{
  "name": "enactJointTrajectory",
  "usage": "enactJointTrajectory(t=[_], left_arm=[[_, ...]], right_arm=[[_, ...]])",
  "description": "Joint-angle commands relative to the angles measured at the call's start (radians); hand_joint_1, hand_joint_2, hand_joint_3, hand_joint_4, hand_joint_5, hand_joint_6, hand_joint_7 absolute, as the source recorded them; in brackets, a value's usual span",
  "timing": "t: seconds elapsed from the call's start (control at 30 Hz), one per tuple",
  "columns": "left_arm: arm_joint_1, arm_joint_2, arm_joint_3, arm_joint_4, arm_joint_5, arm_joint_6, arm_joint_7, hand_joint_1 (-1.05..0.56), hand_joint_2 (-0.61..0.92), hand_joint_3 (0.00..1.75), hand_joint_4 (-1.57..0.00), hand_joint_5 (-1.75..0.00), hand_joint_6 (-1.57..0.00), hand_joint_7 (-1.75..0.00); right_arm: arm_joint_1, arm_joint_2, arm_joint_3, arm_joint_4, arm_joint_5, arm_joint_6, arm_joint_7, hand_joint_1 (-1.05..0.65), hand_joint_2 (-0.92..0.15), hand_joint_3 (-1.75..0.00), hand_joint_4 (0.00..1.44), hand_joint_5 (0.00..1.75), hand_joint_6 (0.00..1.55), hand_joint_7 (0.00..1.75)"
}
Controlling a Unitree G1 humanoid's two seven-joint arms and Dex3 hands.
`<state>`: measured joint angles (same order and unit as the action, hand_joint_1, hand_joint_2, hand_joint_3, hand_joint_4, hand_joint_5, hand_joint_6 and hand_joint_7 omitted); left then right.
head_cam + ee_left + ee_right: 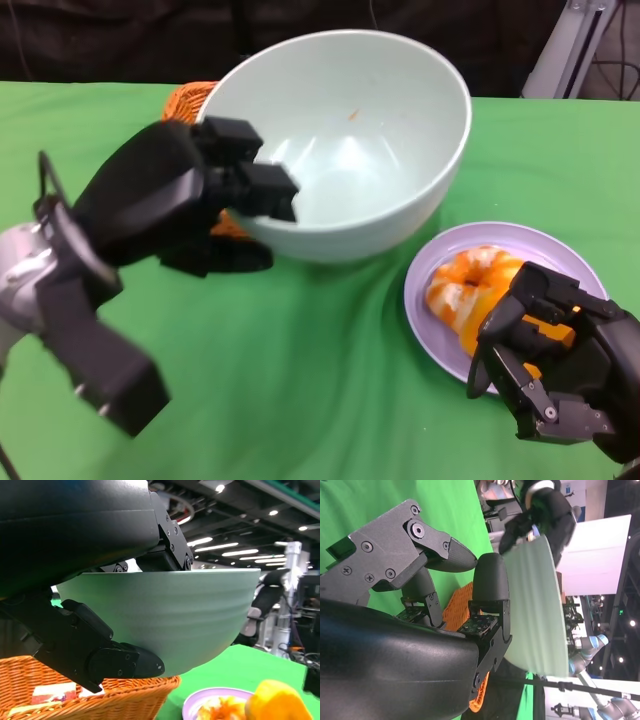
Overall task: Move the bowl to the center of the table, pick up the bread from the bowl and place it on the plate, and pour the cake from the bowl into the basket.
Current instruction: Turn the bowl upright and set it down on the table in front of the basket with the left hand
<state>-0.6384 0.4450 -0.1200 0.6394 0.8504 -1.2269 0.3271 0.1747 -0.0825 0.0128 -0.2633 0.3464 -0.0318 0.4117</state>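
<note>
The pale green bowl is empty and tilted above the orange basket. The bread lies on the lilac plate. A cake lies in the basket.

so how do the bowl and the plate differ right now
The bowl is pale green, deep and large; the plate is lilac, shallow and smaller. The bowl is gripped at its rim by the left hand and tipped above the basket; the plate lies flat on the green table. The bowl looks empty apart from a crumb; the plate carries the bread. Both are round.
</note>
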Motion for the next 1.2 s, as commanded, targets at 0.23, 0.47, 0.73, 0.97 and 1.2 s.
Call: enactJointTrajectory(t=[0.23,0.47,0.73,0.97,1.2], left_arm=[[0.121,0.146,-0.037,-0.036,0.228,-0.096,0.359,-0.23,0.81,0.4,-0.79,-1.64,-0.82,-1.22],[0.159,0.222,-0.155,-0.012,0.367,-0.055,0.584,-0.24,0.81,0.29,-0.83,-1.56,-0.89,-1.13],[0.144,0.267,-0.349,0.048,0.483,0.047,0.79,-0.23,0.9,0.04,-0.77,-1.67,-0.9,-1.08],[0.077,0.249,-0.505,0.169,0.519,0.134,0.907,-0.21,0.9,0.08,-0.75,-1.75,-0.64,-1.55],[0.04,0.238,-0.577,0.247,0.463,0.146,0.878,-0.24,0.9,0.04,-0.75,-1.65,-0.95,-0.86]], right_arm=[[-0.013,-0.008,-0.006,0.003,0.011,0.006,0.002,-0.07,-0.49,-1.09,0.67,1.64,0.62,1.38],[-0.018,-0.01,-0.007,0.007,0.01,0.007,0.003,-0.08,-0.49,-1.08,0.68,1.62,0.62,1.37],[-0.023,-0.009,-0.009,0.015,0.012,0.009,0.006,-0.08,-0.5,-1.06,0.68,1.61,0.62,1.36],[-0.021,-0.006,-0.01,0.01,0.026,0.022,0.003,-0.07,-0.5,-1.09,0.68,1.61,0.62,1.36],[-0.021,-0.007,-0.008,0.006,0.024,0.02,0.001,-0.07,-0.48,-1.1,0.68,1.61,0.63,1.36]])
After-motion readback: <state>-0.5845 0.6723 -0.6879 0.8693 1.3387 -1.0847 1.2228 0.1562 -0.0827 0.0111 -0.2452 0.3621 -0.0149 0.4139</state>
